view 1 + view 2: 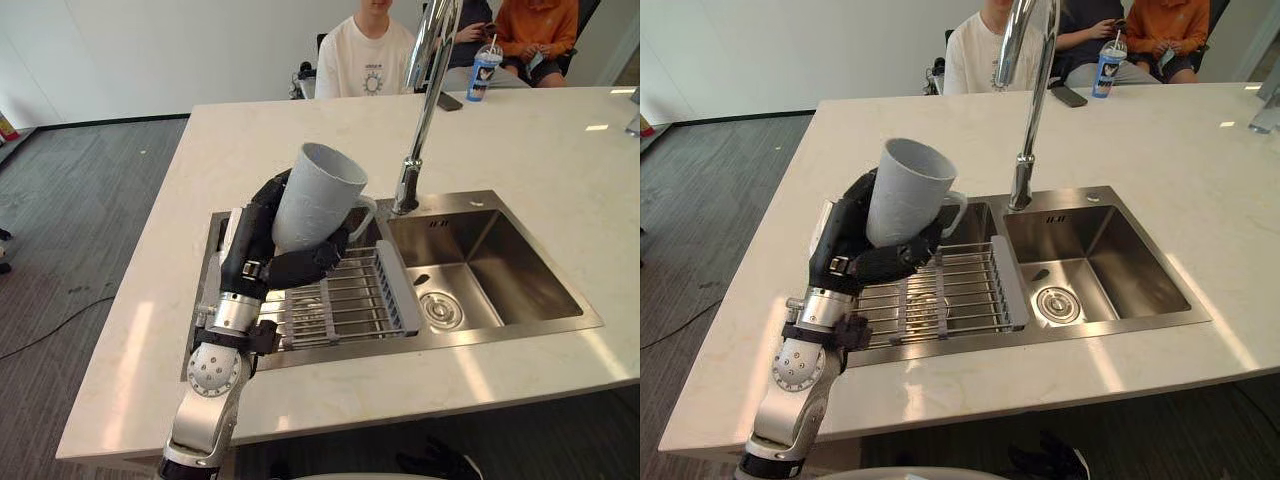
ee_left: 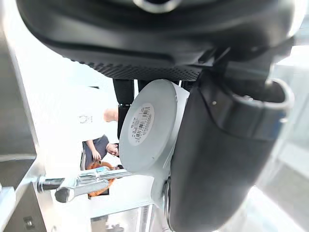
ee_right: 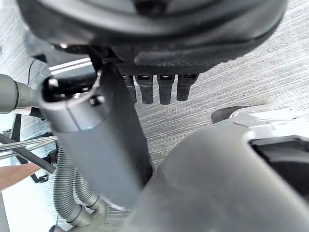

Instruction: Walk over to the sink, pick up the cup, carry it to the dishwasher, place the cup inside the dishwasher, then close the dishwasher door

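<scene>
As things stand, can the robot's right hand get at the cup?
Probably not directly. The cup is clasped in the left hand above the wire rack, while the right hand hangs low over the floor, so the countertop seems to lie between them.

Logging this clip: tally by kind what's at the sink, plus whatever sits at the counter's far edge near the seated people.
grey cup: 1, gripped in the left hand
sink: 1
faucet: 1
wire rack: 1, lying in the sink
drink bottle: 1
phone: 1
Total: 6
</scene>
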Controlling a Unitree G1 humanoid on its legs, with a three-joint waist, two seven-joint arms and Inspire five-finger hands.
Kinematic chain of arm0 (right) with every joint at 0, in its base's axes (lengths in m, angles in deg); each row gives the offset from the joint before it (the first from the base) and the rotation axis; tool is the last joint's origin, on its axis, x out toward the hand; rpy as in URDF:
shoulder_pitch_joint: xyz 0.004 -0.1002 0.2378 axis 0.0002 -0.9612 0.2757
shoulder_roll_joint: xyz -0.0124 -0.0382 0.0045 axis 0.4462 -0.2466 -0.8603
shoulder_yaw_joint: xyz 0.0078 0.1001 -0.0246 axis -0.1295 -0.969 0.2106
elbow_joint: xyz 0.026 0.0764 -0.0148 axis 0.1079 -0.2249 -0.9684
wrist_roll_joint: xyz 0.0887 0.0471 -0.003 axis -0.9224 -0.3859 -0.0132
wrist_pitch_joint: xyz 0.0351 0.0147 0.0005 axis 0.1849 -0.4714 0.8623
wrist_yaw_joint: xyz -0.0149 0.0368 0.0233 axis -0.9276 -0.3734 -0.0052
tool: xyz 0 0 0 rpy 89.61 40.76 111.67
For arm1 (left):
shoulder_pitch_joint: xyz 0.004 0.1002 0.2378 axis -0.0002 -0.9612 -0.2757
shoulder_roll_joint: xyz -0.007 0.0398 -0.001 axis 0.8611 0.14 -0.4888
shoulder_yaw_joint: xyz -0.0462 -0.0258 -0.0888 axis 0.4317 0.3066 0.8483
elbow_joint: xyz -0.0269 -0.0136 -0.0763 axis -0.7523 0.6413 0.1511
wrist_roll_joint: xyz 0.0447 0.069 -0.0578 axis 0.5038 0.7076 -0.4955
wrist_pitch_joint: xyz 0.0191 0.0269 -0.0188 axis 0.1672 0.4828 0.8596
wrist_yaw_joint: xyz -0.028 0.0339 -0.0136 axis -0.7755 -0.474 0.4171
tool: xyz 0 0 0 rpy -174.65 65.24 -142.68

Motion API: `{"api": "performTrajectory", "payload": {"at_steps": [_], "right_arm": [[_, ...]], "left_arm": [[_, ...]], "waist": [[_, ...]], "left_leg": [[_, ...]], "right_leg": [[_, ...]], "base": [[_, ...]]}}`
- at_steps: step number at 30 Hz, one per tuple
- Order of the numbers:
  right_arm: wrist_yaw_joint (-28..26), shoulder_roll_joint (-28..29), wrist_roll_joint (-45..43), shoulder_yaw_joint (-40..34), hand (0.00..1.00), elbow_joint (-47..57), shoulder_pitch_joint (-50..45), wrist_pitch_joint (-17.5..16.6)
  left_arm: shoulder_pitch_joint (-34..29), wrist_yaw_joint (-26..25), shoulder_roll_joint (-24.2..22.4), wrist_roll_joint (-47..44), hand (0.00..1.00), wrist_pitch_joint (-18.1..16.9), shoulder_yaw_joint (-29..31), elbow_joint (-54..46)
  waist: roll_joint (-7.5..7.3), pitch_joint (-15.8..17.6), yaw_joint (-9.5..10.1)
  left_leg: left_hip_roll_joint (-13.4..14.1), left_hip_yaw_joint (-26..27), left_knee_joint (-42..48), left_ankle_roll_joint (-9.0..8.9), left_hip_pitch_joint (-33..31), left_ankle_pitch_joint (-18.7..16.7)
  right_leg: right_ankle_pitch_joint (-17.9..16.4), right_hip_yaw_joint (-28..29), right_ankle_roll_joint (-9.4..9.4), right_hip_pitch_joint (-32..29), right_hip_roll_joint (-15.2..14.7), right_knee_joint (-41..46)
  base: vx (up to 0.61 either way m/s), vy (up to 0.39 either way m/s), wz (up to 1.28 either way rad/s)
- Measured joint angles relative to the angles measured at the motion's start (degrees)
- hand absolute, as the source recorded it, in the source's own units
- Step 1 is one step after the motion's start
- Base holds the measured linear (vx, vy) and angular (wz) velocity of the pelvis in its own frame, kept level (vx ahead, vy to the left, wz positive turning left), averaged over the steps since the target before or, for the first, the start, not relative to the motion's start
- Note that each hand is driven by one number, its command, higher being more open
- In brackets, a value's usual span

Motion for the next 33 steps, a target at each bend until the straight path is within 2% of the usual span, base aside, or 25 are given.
{"api": "performTrajectory", "payload": {"at_steps": [6, 11, 12, 14, 15, 16, 17, 18, 19, 20, 21, 22, 23, 24, 26, 28, 29, 30, 31, 32, 33], "right_arm": [[0.56, 0.77, -0.57, 0.19, 0.9, -0.04, -0.15, -0.18], [2.15, 1.81, -0.54, 0.41, 0.9, 1.95, 1.2, -0.36], [2.35, 2.26, -0.54, 0.41, 0.9, 3.56, 1.42, -0.4], [2.93, 2.71, -0.48, 1.14, 0.9, 7.19, 1.72, -0.48], [3.16, 2.6, -0.48, 1.41, 0.9, 7.7, 1.88, -0.52], [3.33, 2.42, -0.48, 1.47, 0.9, 8.19, 2.33, -0.6], [3.52, 2.58, -0.49, 1.81, 0.9, 9.82, 2.2, -0.68], [3.41, 2.61, -0.49, 2.17, 0.9, 10.28, 1.74, -0.72], [3.27, 2.67, -0.49, 2.33, 0.9, 10.42, 1.59, -0.72], [3.19, 2.8, -0.49, 2.56, 0.9, 10.96, 1.43, -0.75], [3.22, 2.81, -0.49, 2.6, 0.9, 11.16, 1.96, -0.92], [3.35, 2.74, -0.49, 2.6, 0.9, 11.15, 2.34, -1.09], [3.79, 2.04, -0.51, 2.63, 0.9, 11.14, 3.43, -1.16], [4.21, 1.37, -0.54, 2.7, 0.9, 11.13, 4.6, -1.16], [4.49, 1.28, -0.63, 2.69, 0.9, 10.29, 6.59, -1.88], [4.7, 0.38, -0.73, 2.66, 0.9, 8.78, 8.25, -2.41], [5.06, 0.01, -1.3, 2.31, 0.9, 8.61, 8.56, -2.49], [5.38, -0.11, -1.82, 1.92, 0.9, 8.56, 8.13, -2.52], [6.55, -0.48, -2.27, 1.41, 0.9, 8.48, 6.6, -2.51], [6.96, -0.81, -2.41, 1.12, 0.9, 8.48, 5.68, -2.48], [7.02, -1.09, -2.49, 1.04, 0.9, 8.61, 5.16, -2.48]], "left_arm": [[-3.35, 0.48, -0.93, -5.06, 0.3, -0.03, -0.58, -0.6], [-4.4, 0.4, -1.35, -6.13, 0.3, -0.8, -3.95, -3.93], [-4.35, 0.42, -1.58, -6.12, 0.3, -0.85, -4.94, -5.04], [-3.38, 0.42, -1.92, -6.1, 0.3, -1.13, -6.35, -6.72], [-3.02, 0.38, -2.05, -6.09, 0.3, -1.13, -6.37, -6.87], [-2.42, 0.3, -2.34, -6.08, 0.3, -1.16, -6.2, -7.22], [-1.53, 0.12, -3.7, -6.06, 0.3, -2.02, -5.99, -7.29], [-1.59, -0.31, -4.32, -6.07, 0.3, -2.51, -5.96, -7.38], [-1.61, -0.51, -4.43, -6.07, 0.3, -2.84, -5.95, -7.58], [-1.92, -0.68, -4.39, -6.07, 0.3, -3.44, -5.75, -8.39], [-2.52, -0.77, -4.37, -6.06, 0.3, -3.97, -5.03, -9.73], [-2.55, -1.0, -4.34, -6.06, 0.3, -4.28, -4.78, -10.19], [-2.63, -1.29, -4.81, -6.05, 0.3, -4.71, -4.61, -10.54], [-3.13, -1.31, -5.51, -6.03, 0.3, -4.71, -4.91, -10.63], [-3.23, -1.32, -5.75, -6.04, 0.3, -4.68, -5.02, -10.46], [-3.27, -1.93, -6.15, -6.06, 0.3, -4.66, -5.14, -9.34], [-3.41, -2.27, -6.02, -6.07, 0.3, -4.65, -5.16, -8.96], [-3.44, -2.3, -5.91, -6.07, 0.3, -4.59, -5.52, -8.92], [-3.42, -2.23, -5.35, -6.11, 0.3, -4.7, -6.93, -9.14], [-3.41, -2.15, -5.19, -6.11, 0.3, -4.92, -7.61, -9.16], [-3.36, -2.11, -5.22, -6.11, 0.3, -5.0, -7.86, -9.15]], "waist": [[-1.27, -0.71, 1.24], [-2.49, 0.15, 2.58], [-2.86, 0.78, 2.85], [-3.28, 2.16, 2.96], [-3.17, 2.32, 2.97], [-2.18, 2.38, 3.43], [-1.6, 3.27, 4.2], [-1.44, 3.33, 4.54], [-1.54, 3.27, 4.87], [-2.32, 2.7, 5.99], [-3.18, 2.08, 7.21], [-3.57, 1.8, 7.94], [-3.0, 1.68, 9.45], [-1.73, 1.25, 10.04], [-1.22, 1.95, 9.56], [0.64, 3.1, 8.67], [1.1, 3.46, 8.02], [0.55, 3.85, 7.35], [0.22, 4.11, 7.06], [0.01, 4.15, 6.94], [-0.07, 4.11, 6.7]], "left_leg": [[-0.03, 1.05, 0.05, 0.14, -0.07, -0.1], [0.38, 5.42, 1.08, 0.77, -1.46, -0.56], [0.88, 6.21, 2.91, 1.02, -2.48, -1.47], [1.76, 7.02, 9.16, 1.99, -5.64, -5.02], [1.91, 7.22, 10.33, 2.55, -6.15, -5.34], [2.84, 7.65, 11.13, 3.53, -7.19, -5.69], [2.99, 7.71, 11.99, 3.87, -7.41, -6.01], [2.57, 6.97, 12.06, 4.37, -7.47, -5.69], [2.26, 6.56, 12.14, 5.02, -7.69, -5.27], [1.47, 5.92, 12.36, 5.83, -8.73, -4.71], [0.58, 5.78, 13.05, 6.18, -10.81, -4.0], [0.18, 5.85, 13.81, 5.96, -12.36, -3.61], [0.12, 5.9, 14.75, 5.16, -14.97, -1.73], [0.88, 5.32, 14.89, 5.08, -17.37, -0.37], [1.31, 3.57, 15.62, 4.68, -19.54, 1.39], [2.64, 0.99, 15.32, 3.6, -20.23, 4.14], [2.45, -1.76, 12.84, -0.55, -20.21, 7.55], [2.56, -2.46, 13.9, -0.85, -20.87, 6.64], [2.61, -2.33, 24.52, 2.94, -22.32, -0.21], [2.69, -1.98, 30.66, 3.75, -21.87, -4.63], [2.91, -1.59, 33.68, 3.36, -21.22, -7.61]], "right_leg": [[0.38, 1.2, 0.22, -0.69, -0.07, -0.11], [2.54, 5.5, 1.42, -3.87, -0.2, 0.41], [3.05, 6.13, 2.07, -4.79, -0.24, 0.96], [3.67, 3.73, 2.81, -7.79, -0.64, 4.79], [3.87, 3.04, 3.19, -8.78, -0.69, 6.24], [3.38, 2.38, 4.9, -9.5, -0.43, 7.71], [-3.05, 0.51, 4.67, -12.45, -1.38, 24.57], [-6.16, 0.08, 5.91, -12.15, -1.82, 32.18], [-7.35, 0.07, 6.63, -11.43, -1.9, 35.47], [-8.26, 0.06, 7.27, -9.41, -1.89, 38.18], [-8.03, 0.14, 7.16, -7.55, -1.85, 36.47], [-7.56, 0.11, 6.2, -6.54, -1.86, 33.65], [-10.2, -0.16, 3.24, -5.59, -1.12, 27.56], [-11.12, -0.54, 1.59, -4.74, 0.18, 22.25], [-12.53, -0.9, -1.0, -1.6, 1.7, 14.63], [-11.53, -0.94, -2.73, 0.25, 4.62, 11.15], [-10.55, -3.0, -4.88, 0.23, 5.19, 10.36], [-10.2, -4.43, -5.99, 0.25, 5.14, 10.11], [-9.59, -6.61, -7.1, -0.14, 4.24, 10.38], [-9.26, -7.21, -7.02, -0.51, 3.31, 10.74], [-8.9, -7.78, -6.76, -0.7, 2.62, 10.81]], "base": [[-0.01, 0.011, -0.1], [-0.02, 0.044, -0.44], [-0.07, 0.043, -0.37], [-0.12, 0.048, -0.31], [-0.16, 0.047, -0.2], [-0.17, 0.055, -0.11], [-0.18, 0.052, 0.07], [-0.13, 0.033, 0.22], [-0.13, -0.003, 0.36], [-0.14, -0.039, 0.33], [-0.15, -0.052, 0.26], [-0.17, -0.056, 0.11], [-0.18, -0.032, 0.07], [-0.18, -0.037, 0.11], [-0.23, -0.074, 0.34], [-0.36, -0.082, 0.47], [-0.31, -0.032, 0.57], [-0.45, -0.043, 0.86], [-0.32, -0.016, 0.71], [-0.37, -0.004, 0.59], [-0.29, 0.096, 0.58]]}}
